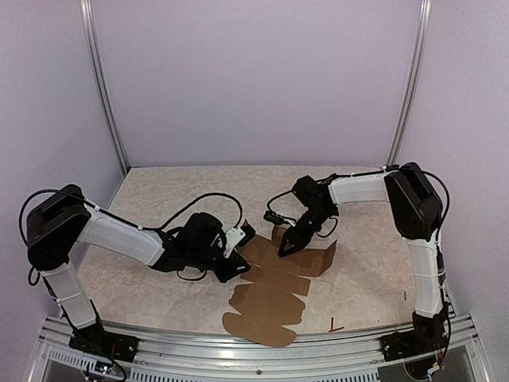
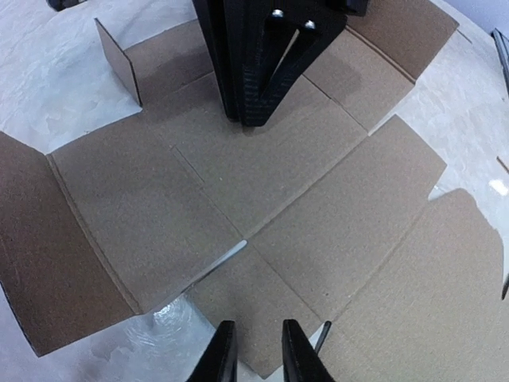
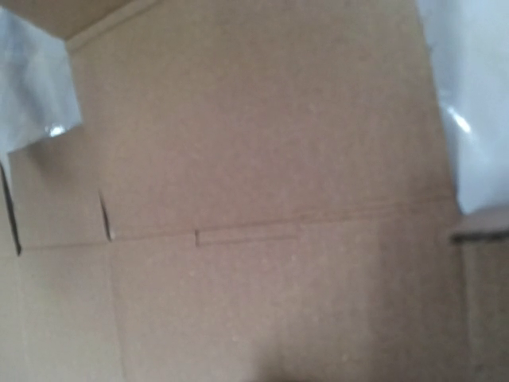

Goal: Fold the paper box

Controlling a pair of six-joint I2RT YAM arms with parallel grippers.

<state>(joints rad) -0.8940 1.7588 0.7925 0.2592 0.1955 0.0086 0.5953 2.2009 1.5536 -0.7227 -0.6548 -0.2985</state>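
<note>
Paper box (image 1: 274, 278) is what we find under both sets of fingers: an unfolded brown die-cut lying mostly flat on the table (image 1: 159, 191) between the arms, toward the near edge. The right gripper (image 1: 284, 250) has its fingers (image 2: 238, 79) together, meeting in one tip that stands on a middle panel. Its own camera sees mostly creased cardboard, close and blurred. The left gripper (image 1: 245, 233) sits low at the cardboard's left edge. Its fingers (image 2: 223, 362) stand close with a thin gap, a panel corner reaching toward that gap, and we cannot tell whether they pinch it. Further out, a small flap (image 2: 119, 60) stands upright and a larger side flap (image 2: 48, 247) tilts up. A thin dark-red scrap (image 1: 336, 326) lies on the table near the right arm's base, apart from the cardboard.
</note>
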